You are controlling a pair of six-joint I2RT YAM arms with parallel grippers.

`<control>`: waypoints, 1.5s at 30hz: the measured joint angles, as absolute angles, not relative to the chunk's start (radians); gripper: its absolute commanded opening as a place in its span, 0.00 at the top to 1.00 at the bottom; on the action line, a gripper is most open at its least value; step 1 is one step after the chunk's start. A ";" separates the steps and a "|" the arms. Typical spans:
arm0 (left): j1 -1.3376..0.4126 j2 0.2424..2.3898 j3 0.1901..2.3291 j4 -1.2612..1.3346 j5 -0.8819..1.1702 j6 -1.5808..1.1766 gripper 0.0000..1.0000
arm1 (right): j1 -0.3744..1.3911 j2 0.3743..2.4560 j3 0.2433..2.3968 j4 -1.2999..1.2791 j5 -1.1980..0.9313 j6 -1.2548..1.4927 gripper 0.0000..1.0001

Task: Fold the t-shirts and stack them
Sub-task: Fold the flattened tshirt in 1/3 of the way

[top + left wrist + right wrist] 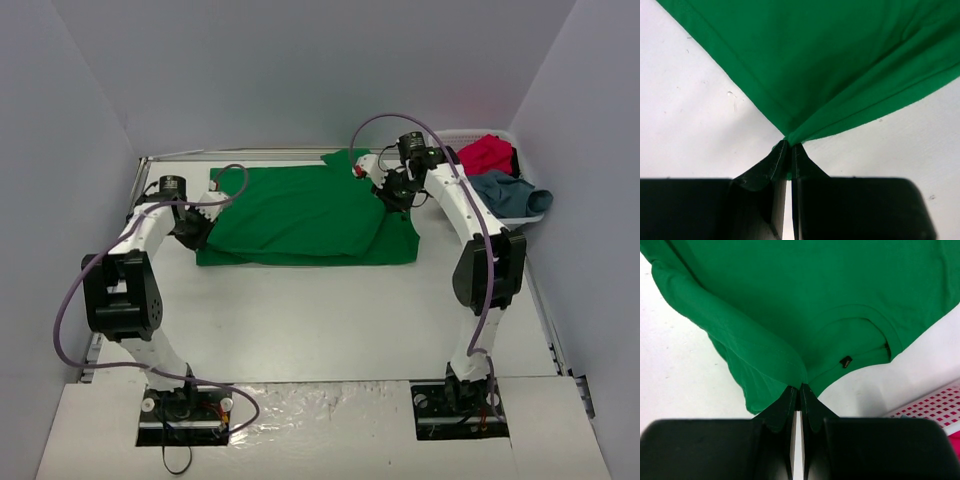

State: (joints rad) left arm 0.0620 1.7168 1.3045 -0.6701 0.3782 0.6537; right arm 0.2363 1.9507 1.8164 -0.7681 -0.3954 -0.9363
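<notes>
A bright green t-shirt [300, 215] lies spread across the far middle of the table, one side folded over. My left gripper [205, 222] pinches its hem corner at the left; in the left wrist view the cloth [830, 65] fans out from the shut fingertips [788, 145]. My right gripper [392, 188] is shut on the shoulder edge by the collar, and the right wrist view shows the neck opening [855, 337] with its label just beyond the gripper [799, 388]. A crimson red t-shirt [488, 154] and a grey-blue t-shirt [510, 192] lie crumpled at the right.
A white lattice basket [462, 136] stands at the far right corner under the red and grey-blue shirts; its edge [935, 407] shows in the right wrist view. Grey walls close in the table on three sides. Purple cables loop from both arms.
</notes>
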 measured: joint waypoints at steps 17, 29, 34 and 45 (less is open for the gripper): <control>0.062 1.946 1.461 -0.702 0.392 0.671 0.98 | 0.228 2.198 2.097 -0.731 -0.352 -0.877 1.00; 0.062 1.977 1.494 -0.700 0.383 0.674 0.72 | 0.231 2.300 2.175 -0.683 -0.292 -0.840 1.00; 0.062 1.982 1.498 -0.692 0.360 0.674 0.64 | 0.237 2.356 2.209 -0.670 -0.266 -0.833 1.00; 0.062 1.975 1.517 -0.675 0.306 0.665 0.47 | 0.258 2.433 2.257 -0.604 -0.181 -0.775 0.39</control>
State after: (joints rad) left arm 0.0624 1.9755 1.5173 -0.6750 0.3061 0.6655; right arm 0.2581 2.4332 2.2574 -0.6037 -0.1810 -0.7746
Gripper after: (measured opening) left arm 0.498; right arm 0.583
